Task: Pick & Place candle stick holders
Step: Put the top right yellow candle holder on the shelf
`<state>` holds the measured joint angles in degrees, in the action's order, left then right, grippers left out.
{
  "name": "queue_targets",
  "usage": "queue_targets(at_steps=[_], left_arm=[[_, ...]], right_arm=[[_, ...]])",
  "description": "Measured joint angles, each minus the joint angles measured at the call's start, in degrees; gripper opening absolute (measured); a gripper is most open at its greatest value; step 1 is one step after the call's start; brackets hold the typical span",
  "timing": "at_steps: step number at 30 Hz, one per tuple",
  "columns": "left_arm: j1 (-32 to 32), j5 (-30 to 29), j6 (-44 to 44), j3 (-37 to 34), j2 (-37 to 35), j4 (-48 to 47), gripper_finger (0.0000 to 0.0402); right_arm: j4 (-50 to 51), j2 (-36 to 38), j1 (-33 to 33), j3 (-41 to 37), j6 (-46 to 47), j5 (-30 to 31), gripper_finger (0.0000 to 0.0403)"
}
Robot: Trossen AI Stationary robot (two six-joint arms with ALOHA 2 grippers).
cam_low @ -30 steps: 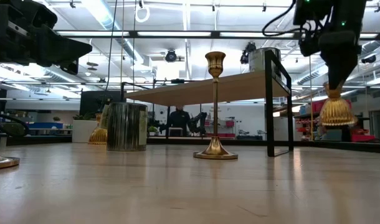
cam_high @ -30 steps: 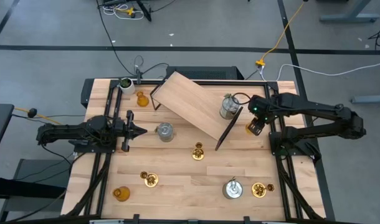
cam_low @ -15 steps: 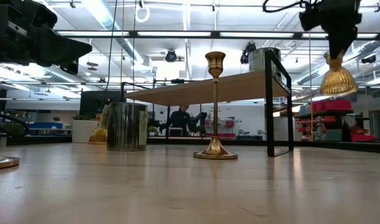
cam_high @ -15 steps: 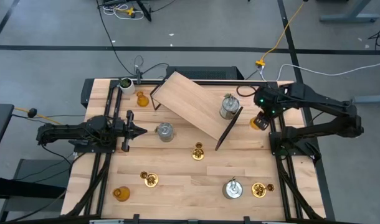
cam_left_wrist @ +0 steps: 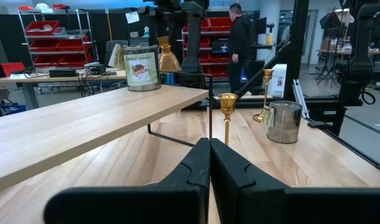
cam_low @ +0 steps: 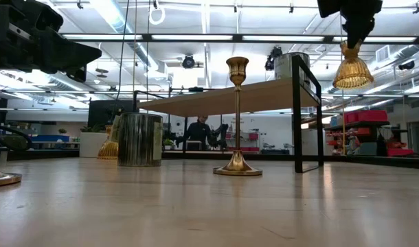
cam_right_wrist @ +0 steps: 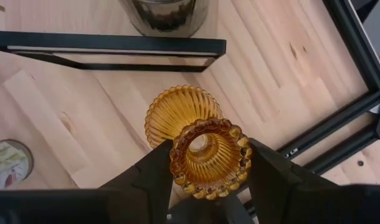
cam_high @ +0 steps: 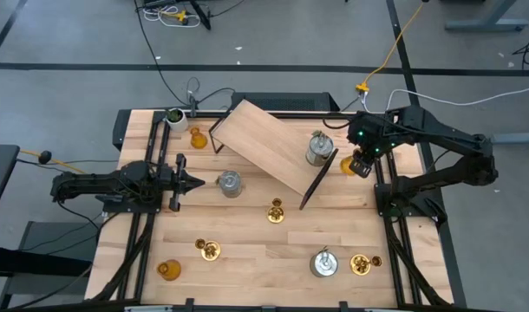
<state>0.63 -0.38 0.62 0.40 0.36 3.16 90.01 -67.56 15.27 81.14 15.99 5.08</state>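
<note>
I worked in a robotics lab or workshop. My wooden desk [cam_high: 247,251] stood on grey floor with cables [cam_high: 395,52] trailing at the upper right. Beyond it were racks of red bins [cam_left_wrist: 50,31] at upper left, workbenches, ceiling strip lights [cam_low: 196,38], and a person [cam_left_wrist: 242,37] standing.

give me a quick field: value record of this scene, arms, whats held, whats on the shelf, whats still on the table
right gripper: shut on an amber glass holder, lifted clear of the table beside the shelf's black frame
left gripper: shut, empty, waiting at the table's left side
wooden shelf: one silver cylinder on top
table: another silver cylinder, brass stick, more holders along the near edge
white pot with plant: far left corner
</note>
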Motion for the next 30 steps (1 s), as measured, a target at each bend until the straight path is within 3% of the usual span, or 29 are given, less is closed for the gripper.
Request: queue_targets(at_steps=[22, 30], left_arm=[[-0.01, 0.0, 0.0, 0.0, 0.0, 0.0, 0.0012], [-0.01, 0.02, 0.0, -0.01, 0.0, 0.0, 0.0012]], right_arm=[[0.03, -0.17, 0.0, 0.02, 0.45, -0.01, 0.0169], [0.01, -0.28, 0.0, 3.99, 0.43, 0.0, 0.0169]])
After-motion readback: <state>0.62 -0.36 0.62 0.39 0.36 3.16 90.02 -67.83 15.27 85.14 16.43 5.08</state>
